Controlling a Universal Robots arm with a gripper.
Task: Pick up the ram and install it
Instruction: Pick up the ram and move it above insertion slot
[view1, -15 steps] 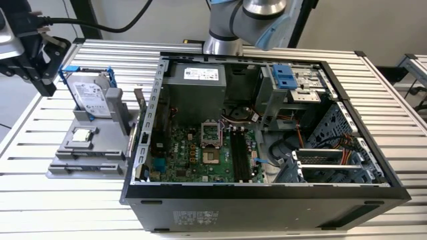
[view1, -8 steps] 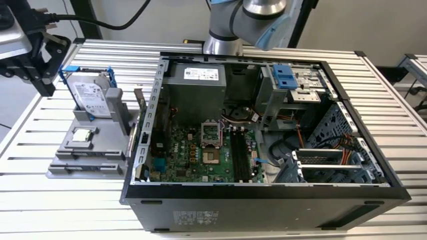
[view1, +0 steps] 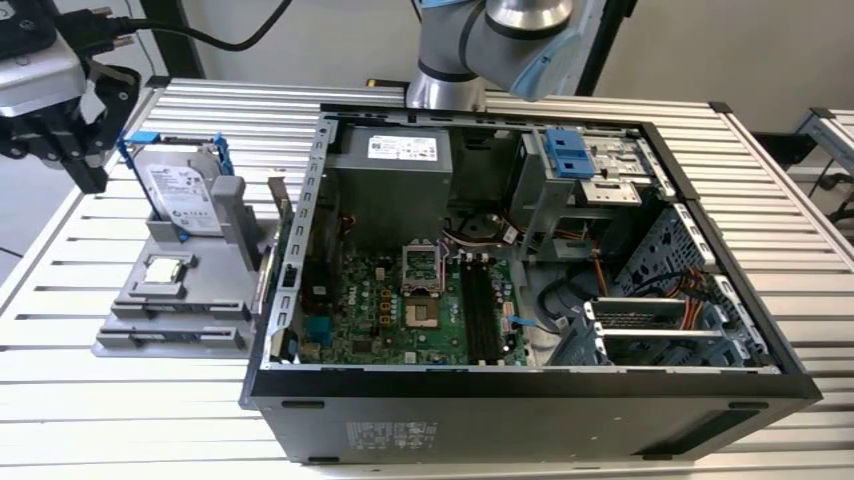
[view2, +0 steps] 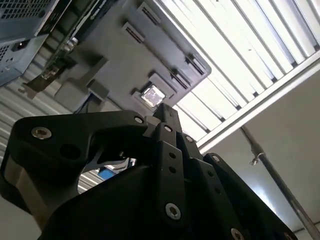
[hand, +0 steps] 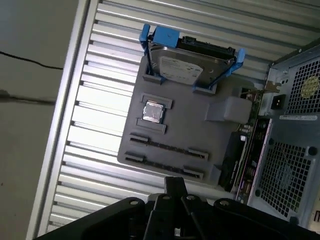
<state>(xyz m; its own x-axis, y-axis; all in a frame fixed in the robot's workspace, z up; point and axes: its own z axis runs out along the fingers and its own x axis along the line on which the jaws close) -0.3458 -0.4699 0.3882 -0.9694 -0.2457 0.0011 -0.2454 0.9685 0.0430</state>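
Ram (hand: 167, 146) on edge in grey tray (hand: 192, 127); gripper (hand: 175, 182) apart from it

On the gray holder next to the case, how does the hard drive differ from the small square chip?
The hard drive stands on edge in blue rails; the chip lies flat in a square recess. The hard drive is much larger and rectangular; the chip is small and square. Both have silvery faces and sit on the same gray holder.

The exterior view's left edge cuts off the gripper (view1: 74, 150).
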